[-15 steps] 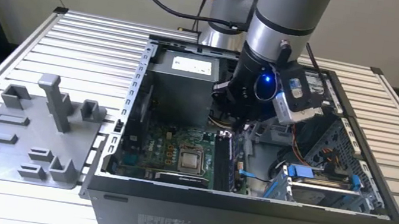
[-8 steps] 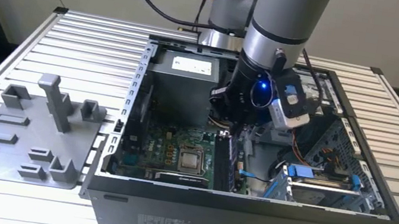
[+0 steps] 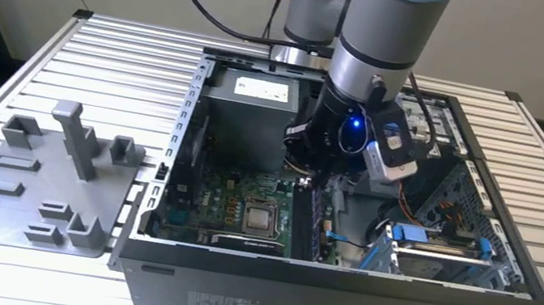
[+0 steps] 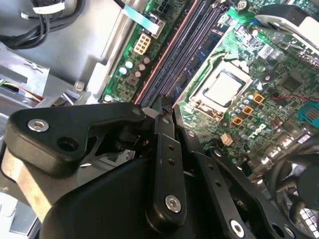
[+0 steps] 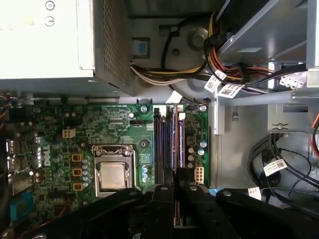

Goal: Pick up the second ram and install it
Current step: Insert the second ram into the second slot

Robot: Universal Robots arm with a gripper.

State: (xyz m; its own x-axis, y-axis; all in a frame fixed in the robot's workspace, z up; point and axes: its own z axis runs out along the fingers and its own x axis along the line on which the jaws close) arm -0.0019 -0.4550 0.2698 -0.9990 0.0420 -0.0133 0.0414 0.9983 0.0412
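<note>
Gripper (image 4: 167, 112) closed, down inside the case (image 3: 339, 282), tips right over the memory slots (image 5: 167, 142). Ram (image 5: 175, 144) seated upright in a slot and clamped between the fingertips. Beside the slots, the CPU socket (image 5: 112, 174). Farther off, power supply (image 3: 246, 111). Outside the case, well apart, grey fixture plate (image 3: 31, 188).

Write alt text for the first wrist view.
The tool hangs over the memory slots of a green motherboard inside an open computer case, its black fingers aligned with the slots. The CPU socket sits beside the slots, with a power supply and bundled cables beyond the board.
</note>
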